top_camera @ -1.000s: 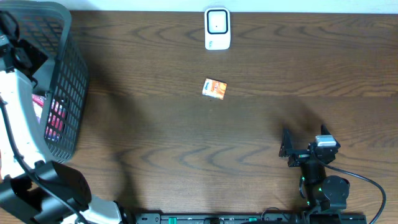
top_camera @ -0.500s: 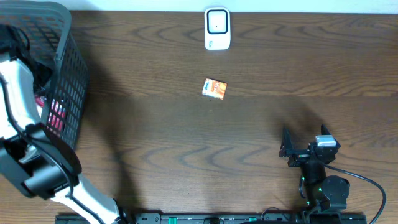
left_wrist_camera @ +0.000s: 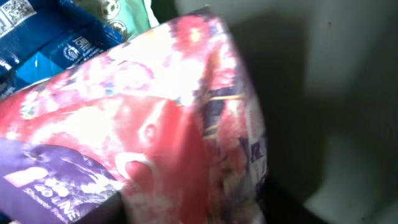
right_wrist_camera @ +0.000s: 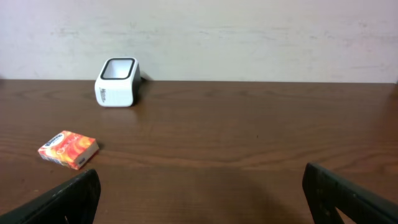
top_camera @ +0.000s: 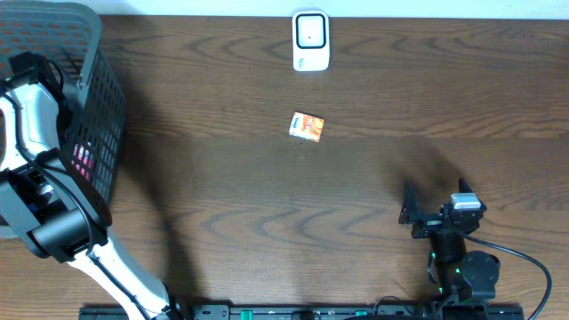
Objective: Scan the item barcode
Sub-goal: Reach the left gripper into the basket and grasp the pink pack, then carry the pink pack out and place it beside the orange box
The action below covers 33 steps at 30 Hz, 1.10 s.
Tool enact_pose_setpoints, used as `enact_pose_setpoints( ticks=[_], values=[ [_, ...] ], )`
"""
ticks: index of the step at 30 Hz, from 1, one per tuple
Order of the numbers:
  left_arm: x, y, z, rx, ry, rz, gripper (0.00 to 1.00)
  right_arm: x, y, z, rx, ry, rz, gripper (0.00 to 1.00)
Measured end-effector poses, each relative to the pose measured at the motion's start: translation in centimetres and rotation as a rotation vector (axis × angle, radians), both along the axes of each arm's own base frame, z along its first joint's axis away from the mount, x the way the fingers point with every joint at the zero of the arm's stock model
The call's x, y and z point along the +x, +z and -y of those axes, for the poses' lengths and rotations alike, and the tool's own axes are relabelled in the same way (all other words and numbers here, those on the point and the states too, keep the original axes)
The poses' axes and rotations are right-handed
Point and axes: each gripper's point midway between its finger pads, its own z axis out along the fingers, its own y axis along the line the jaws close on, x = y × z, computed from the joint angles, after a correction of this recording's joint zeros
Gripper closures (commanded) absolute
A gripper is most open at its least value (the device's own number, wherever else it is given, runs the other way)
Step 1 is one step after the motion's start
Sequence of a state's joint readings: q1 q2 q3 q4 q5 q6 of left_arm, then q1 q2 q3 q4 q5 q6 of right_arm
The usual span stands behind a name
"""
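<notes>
My left gripper point(left_wrist_camera: 193, 211) is down inside the black mesh basket point(top_camera: 100, 98) at the far left. Its dark fingers point(left_wrist_camera: 93, 208) press on both sides of a red and pink floral pack point(left_wrist_camera: 155, 124), which fills the left wrist view. From overhead, pink packaging point(top_camera: 82, 162) shows through the mesh. The white barcode scanner point(top_camera: 310, 40) stands at the table's far edge and also shows in the right wrist view point(right_wrist_camera: 117, 82). My right gripper point(right_wrist_camera: 199, 199) rests open and empty low over the table at the near right point(top_camera: 427, 218).
A small orange box point(top_camera: 307, 126) lies mid-table in front of the scanner, seen to the left from the right wrist point(right_wrist_camera: 68, 149). Blue point(left_wrist_camera: 56, 43) and green point(left_wrist_camera: 124, 15) packets lie in the basket behind the floral pack. A pale wall stands behind the table.
My left arm has swung down and deeper into the basket, and its jaws have closed in around the floral pack. The right arm has not moved.
</notes>
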<state>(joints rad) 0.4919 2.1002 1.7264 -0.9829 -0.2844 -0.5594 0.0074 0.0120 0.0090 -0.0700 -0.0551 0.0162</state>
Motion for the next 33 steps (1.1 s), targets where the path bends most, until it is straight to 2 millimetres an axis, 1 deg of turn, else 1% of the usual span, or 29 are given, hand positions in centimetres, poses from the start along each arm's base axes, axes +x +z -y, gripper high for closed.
enact_pose_setpoints(
  ticks=[1, 2, 3, 4, 10, 11, 13, 14, 16, 19, 21, 22, 23, 24, 25, 27, 28, 29, 31, 33],
  values=[
    [0.0, 0.0, 0.0, -0.002, 0.003, 0.002, 0.81, 0.0, 0.0, 0.0, 0.0, 0.0, 0.0, 0.01],
    [0.0, 0.0, 0.1, -0.005, 0.001, 0.003, 0.92, 0.0, 0.0, 0.0, 0.0, 0.0, 0.0, 0.01],
    [0.1, -0.1, 0.1, -0.009, 0.001, 0.005, 0.94, 0.0, 0.0, 0.0, 0.0, 0.0, 0.0, 0.01],
    [0.1, -0.1, 0.2, -0.013, -0.003, 0.005, 0.93, 0.0, 0.0, 0.0, 0.0, 0.0, 0.0, 0.01],
    [0.8, -0.1, 1.3, -0.082, -0.02, 0.052, 0.93, 0.0, 0.0, 0.0, 0.0, 0.0, 0.0, 0.01],
    [1.1, 0.3, 1.7, -0.101, -0.026, 0.076, 0.93, 0.0, 0.0, 0.0, 0.0, 0.0, 0.0, 0.01],
    [1.8, 1.7, 2.2, -0.115, -0.036, 0.137, 0.93, 0.0, 0.0, 0.0, 0.0, 0.0, 0.0, 0.01],
    [2.2, 2.9, 2.3, -0.113, -0.043, 0.181, 0.93, 0.0, 0.0, 0.0, 0.0, 0.0, 0.0, 0.01],
    [3.1, 6.5, 2.5, -0.087, -0.061, 0.291, 0.93, 0.0, 0.0, 0.0, 0.0, 0.0, 0.0, 0.01],
    [3.2, 13.8, 3.0, -0.013, -0.093, 0.478, 0.93, 0.0, 0.0, 0.0, 0.0, 0.0, 0.0, 0.01],
    [2.6, 19.0, 3.5, 0.05, -0.113, 0.599, 0.93, 0.0, 0.0, 0.0, 0.0, 0.0, 0.0, 0.01],
    [1.9, 22.0, 4.0, 0.088, -0.126, 0.67, 0.93, 0.0, 0.0, 0.0, 0.0, 0.0, 0.0, 0.01],
    [1.4, 24.0, 4.4, 0.111, -0.136, 0.719, 0.93, 0.0, 0.0, 0.0, 0.0, 0.0, 0.0, 0.01],
    [0.8, 26.5, 5.0, 0.139, -0.157, 0.784, 0.93, 0.0, 0.0, 0.0, 0.0, 0.0, 0.0, 0.01],
    [0.3, 28.6, 5.8, 0.157, -0.185, 0.837, 0.93, 0.0, 0.0, 0.0, 0.0, 0.0, 0.0, 0.01],
    [-0.5, 32.1, 7.7, 0.177, -0.262, 0.933, 0.93, 0.0, 0.0, 0.0, 0.0, 0.0, 0.0, 0.01],
    [-0.8, 33.5, 8.8, 0.177, -0.306, 0.974, 0.93, 0.0, 0.0, 0.0, 0.0, 0.0, 0.0, 0.01],
    [-0.9, 34.9, 10.5, 0.165, -0.367, 1.024, 0.93, 0.0, 0.0, 0.0, 0.0, 0.0, 0.0, 0.01],
    [-0.7, 36.7, 13.8, 0.124, -0.49, 1.091, 0.93, 0.0, 0.0, 0.0, 0.0, 0.0, 0.0, 0.01],
    [-0.3, 37.6, 17.9, 0.061, -0.633, 1.13, 0.93, 0.0, 0.0, 0.0, 0.0, 0.0, 0.0, 0.01]
  ],
)
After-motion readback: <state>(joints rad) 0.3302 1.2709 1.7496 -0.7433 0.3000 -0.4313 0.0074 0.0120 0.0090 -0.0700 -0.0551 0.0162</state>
